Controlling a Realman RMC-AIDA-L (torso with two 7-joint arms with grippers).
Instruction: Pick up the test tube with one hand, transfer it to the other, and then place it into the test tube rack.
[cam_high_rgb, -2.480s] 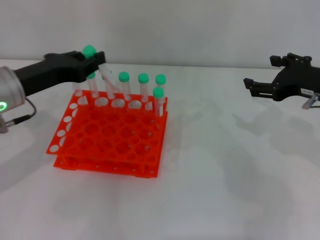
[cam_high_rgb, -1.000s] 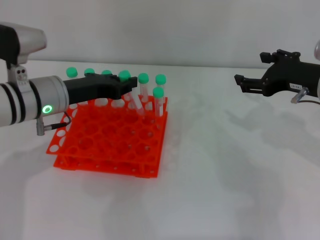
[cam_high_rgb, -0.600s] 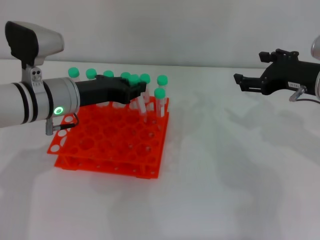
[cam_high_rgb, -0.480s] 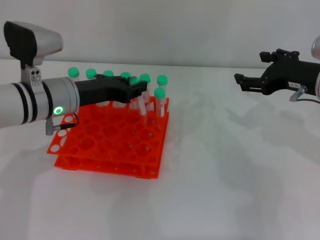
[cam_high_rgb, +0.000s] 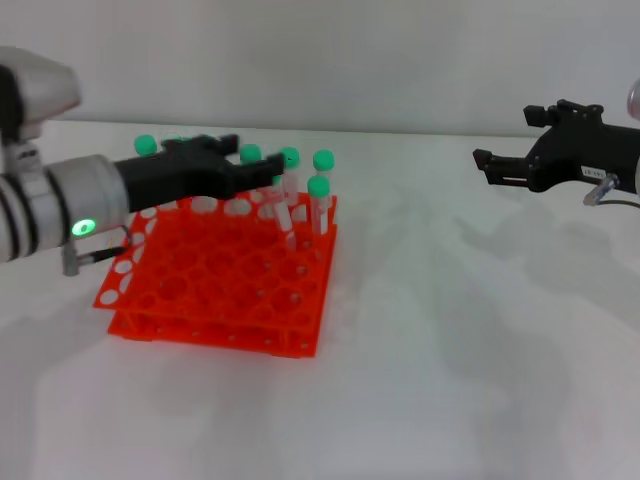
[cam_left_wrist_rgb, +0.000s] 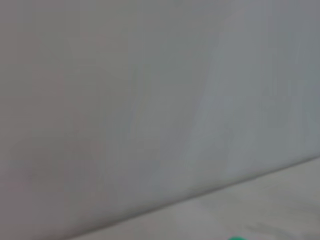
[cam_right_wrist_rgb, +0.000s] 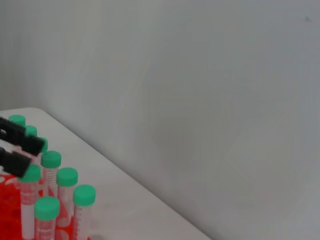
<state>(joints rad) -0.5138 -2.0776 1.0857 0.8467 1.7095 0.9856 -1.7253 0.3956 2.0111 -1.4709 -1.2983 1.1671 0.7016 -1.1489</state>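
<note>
The orange-red test tube rack (cam_high_rgb: 215, 280) stands on the white table at the left. Several green-capped tubes stand along its far rows. One test tube (cam_high_rgb: 284, 212) leans tilted in a hole just below my left gripper's fingertips. My left gripper (cam_high_rgb: 262, 172), on the silver arm with the green ring, hovers over the rack's far rows with its fingers apart and holds nothing. The right wrist view shows its two black fingertips (cam_right_wrist_rgb: 22, 152) spread near the caps. My right gripper (cam_high_rgb: 490, 168) hangs open and empty at the far right, well away from the rack.
The rack's near rows of holes hold no tubes. White table lies between the rack and the right arm. A grey wall stands behind the table. The left wrist view shows only wall, the table edge and a sliver of a green cap (cam_left_wrist_rgb: 237, 238).
My left gripper carried the tube from the rack's far left corner to its far right part and lowered it. It has now let go and drawn back left. The right arm stayed almost still.
</note>
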